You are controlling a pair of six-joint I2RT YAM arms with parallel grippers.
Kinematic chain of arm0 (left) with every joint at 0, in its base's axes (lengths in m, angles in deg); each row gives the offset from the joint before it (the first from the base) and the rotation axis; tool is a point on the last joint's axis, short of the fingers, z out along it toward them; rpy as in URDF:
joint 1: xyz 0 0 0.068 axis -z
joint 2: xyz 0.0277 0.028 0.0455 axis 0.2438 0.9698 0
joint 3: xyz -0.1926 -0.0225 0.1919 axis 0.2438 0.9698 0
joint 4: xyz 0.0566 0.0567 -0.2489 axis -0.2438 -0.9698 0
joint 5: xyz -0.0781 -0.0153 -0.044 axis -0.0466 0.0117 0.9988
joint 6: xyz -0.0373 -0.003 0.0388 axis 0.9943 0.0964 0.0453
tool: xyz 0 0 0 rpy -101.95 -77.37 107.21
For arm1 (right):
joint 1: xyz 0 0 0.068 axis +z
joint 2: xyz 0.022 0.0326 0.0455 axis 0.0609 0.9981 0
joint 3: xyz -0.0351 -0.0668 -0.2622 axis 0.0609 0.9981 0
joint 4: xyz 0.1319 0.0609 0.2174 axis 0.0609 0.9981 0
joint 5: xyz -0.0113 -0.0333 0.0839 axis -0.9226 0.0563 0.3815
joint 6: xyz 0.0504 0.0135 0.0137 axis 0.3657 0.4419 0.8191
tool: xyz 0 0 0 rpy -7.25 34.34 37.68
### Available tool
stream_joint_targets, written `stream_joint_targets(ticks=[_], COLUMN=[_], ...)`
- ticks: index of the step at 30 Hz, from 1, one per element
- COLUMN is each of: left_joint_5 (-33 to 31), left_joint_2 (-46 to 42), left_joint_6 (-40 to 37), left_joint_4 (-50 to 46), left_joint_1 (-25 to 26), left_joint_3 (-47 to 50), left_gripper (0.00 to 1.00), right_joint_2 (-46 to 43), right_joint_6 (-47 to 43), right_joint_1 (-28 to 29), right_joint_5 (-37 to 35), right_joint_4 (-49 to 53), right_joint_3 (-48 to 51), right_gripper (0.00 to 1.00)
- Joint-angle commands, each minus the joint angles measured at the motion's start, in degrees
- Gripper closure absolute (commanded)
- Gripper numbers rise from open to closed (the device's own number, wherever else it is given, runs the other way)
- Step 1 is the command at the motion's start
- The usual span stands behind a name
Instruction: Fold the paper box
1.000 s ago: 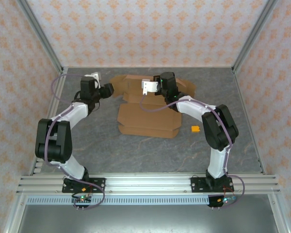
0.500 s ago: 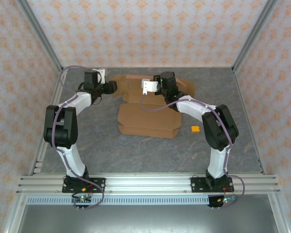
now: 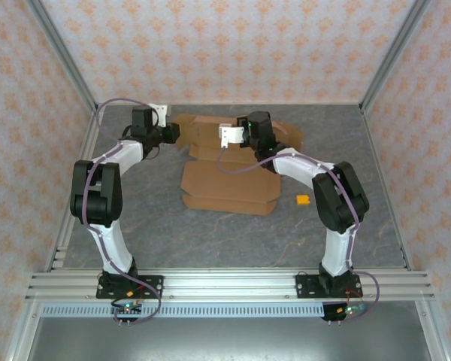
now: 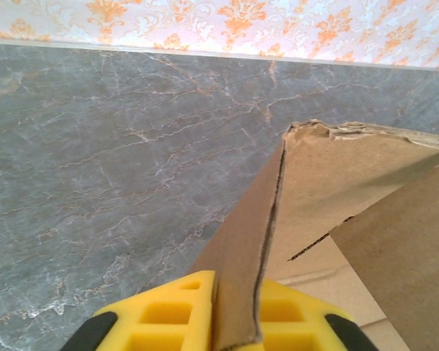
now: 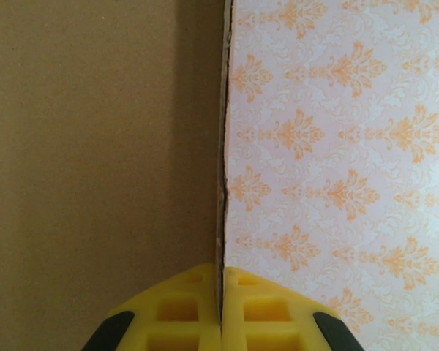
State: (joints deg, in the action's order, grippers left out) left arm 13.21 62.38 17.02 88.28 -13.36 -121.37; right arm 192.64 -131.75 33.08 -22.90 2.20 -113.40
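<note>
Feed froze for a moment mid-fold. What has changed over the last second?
The left arm stretched away from its base, carrying the left gripper slightly farther back and right at the left flap of the paper box. It is now closing on that flap's edge. The right gripper stayed clamped on its flap, and the box's near panel and the orange block have not moved.
</note>
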Motion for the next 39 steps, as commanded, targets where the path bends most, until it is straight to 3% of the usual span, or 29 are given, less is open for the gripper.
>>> stream_joint_targets(ticks=[1,9,19,39], left_joint_5=[-0.1,-1.3,-4.9,-8.5], left_joint_2=[-1.3,-3.5,-9.7,-12.6], left_joint_6=[2.0,1.0,-0.6,-1.7], left_joint_4=[3.4,2.8,5.4,4.9], left_joint_1=[-0.2,0.4,3.0,6.7], left_joint_3=[1.7,4.0,10.7,13.4], left_gripper=[0.91,0.93,0.93,0.90], right_joint_2=[1.6,3.8,4.6,5.4], right_joint_6=[-5.4,-11.2,-11.3,-10.1], right_joint_1=[0.0,0.1,0.5,0.0], right_joint_5=[-1.4,-3.0,-4.6,-3.4], right_joint_4=[-2.8,-10.9,-14.2,-19.7], right_joint_3=[0.8,3.0,4.0,6.2], right_gripper=[1.00,1.00,1.00,1.00])
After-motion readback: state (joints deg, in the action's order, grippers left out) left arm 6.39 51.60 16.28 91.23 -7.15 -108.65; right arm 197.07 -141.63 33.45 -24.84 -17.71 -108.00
